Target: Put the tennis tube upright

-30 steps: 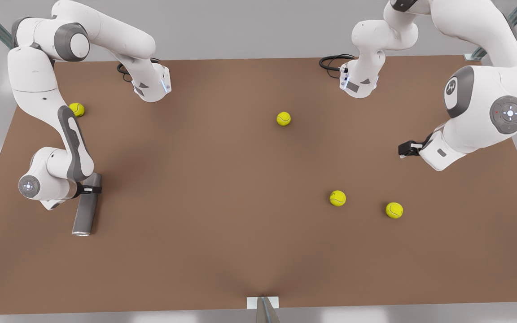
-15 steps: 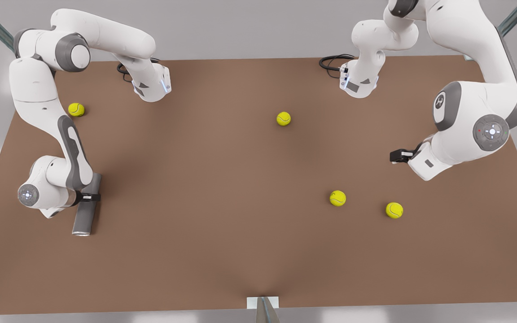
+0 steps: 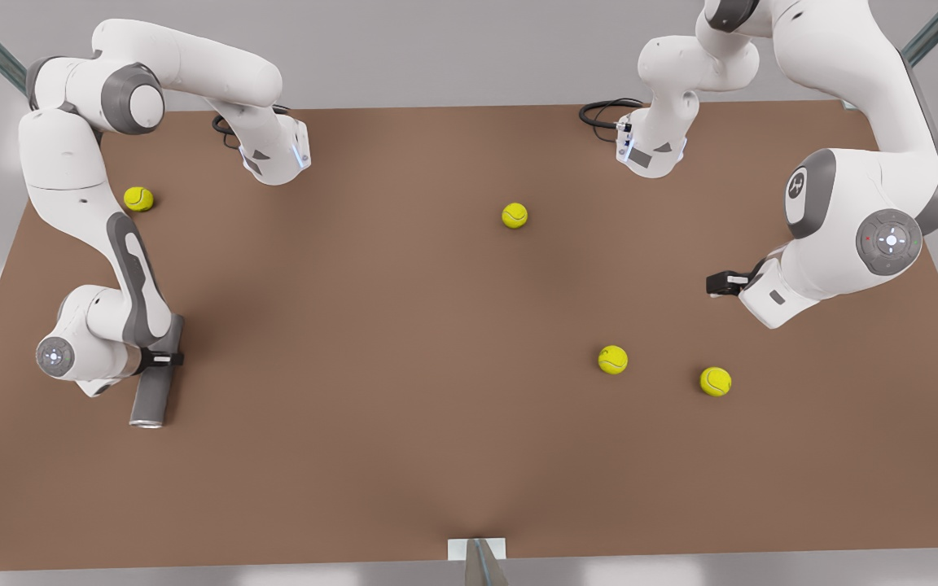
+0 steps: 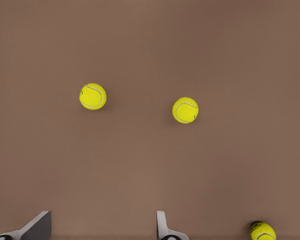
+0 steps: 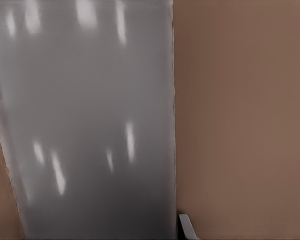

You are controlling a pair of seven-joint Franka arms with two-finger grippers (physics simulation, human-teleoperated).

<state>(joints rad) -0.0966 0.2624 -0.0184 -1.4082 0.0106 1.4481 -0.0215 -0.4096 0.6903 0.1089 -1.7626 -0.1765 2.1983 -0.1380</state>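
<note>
Brown table (image 3: 404, 391) fills the scene, grey surround behind. Nearest the camera on the front view's left lies the tennis tube (image 3: 155, 381), on its side, silvery rim toward the camera. The right gripper (image 3: 161, 356) is pinching the tube across its body, roughly mid-length; in the right wrist view the grey wall (image 5: 90, 125) sits right up against the lens w/ one fingertip (image 5: 186, 225) beside it.

Step in hand, as I judge it: lift & rotate to vertical. Grip looks near mid-length, so it should pivot w/o much torque; raise first so the lower end clears the table, then turn the wrist, set it down flat, release only once it's square.

Further off, front view's right: two balls (image 3: 613, 359), (image 3: 715, 381), then the left gripper (image 3: 721, 282), waiting above the table, fingers (image 4: 39, 227) spread on nothing. Farther: balls at (image 3: 515, 215) & (image 3: 138, 198).

Vs 0.5 s ago: tube appears about the same length in the front view, its rim end about as high in the picture, so no sign of it starting to tip up. Left arm has barely moved.
</note>
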